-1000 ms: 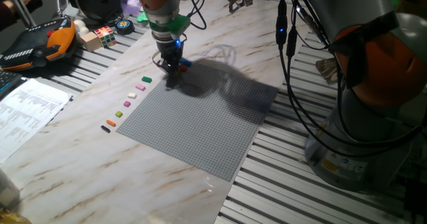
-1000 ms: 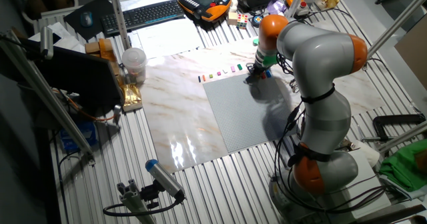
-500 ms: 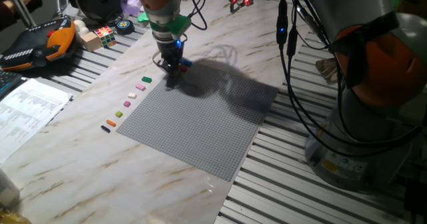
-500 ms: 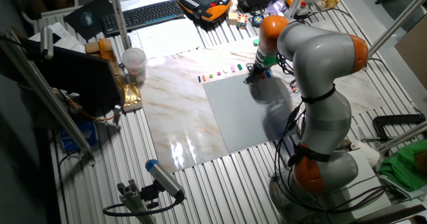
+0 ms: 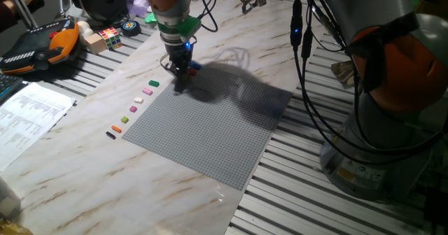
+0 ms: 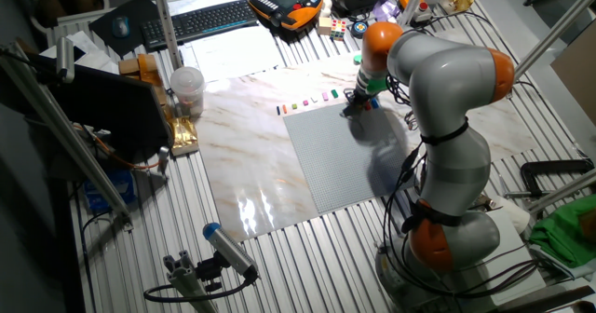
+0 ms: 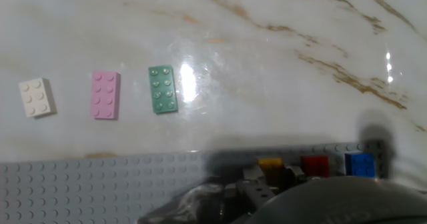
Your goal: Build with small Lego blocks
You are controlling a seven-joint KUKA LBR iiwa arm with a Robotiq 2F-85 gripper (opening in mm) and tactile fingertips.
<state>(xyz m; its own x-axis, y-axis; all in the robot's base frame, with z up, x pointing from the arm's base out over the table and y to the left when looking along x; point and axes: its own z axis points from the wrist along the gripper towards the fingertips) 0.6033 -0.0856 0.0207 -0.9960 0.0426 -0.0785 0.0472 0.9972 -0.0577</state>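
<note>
My gripper (image 5: 180, 73) stands low over the far corner of the grey baseplate (image 5: 210, 130). In the hand view its dark fingertips flank a yellow brick (image 7: 270, 163) on the plate's edge; I cannot tell if they clamp it. A red brick (image 7: 315, 165) and a blue brick (image 7: 361, 165) sit on the plate beside it. On the marble beyond lie a green brick (image 7: 163, 89), a pink brick (image 7: 105, 95) and a white brick (image 7: 35, 96). The loose row runs on from the green brick (image 5: 153, 84) to a black brick (image 5: 110, 135).
A puzzle cube (image 5: 110, 36) and an orange-black pendant (image 5: 42, 46) lie at the back left, with a printed sheet (image 5: 28, 116) on the left. Cables hang over the back right. A keyboard (image 6: 200, 20) and a cup (image 6: 186, 89) stand off the marble.
</note>
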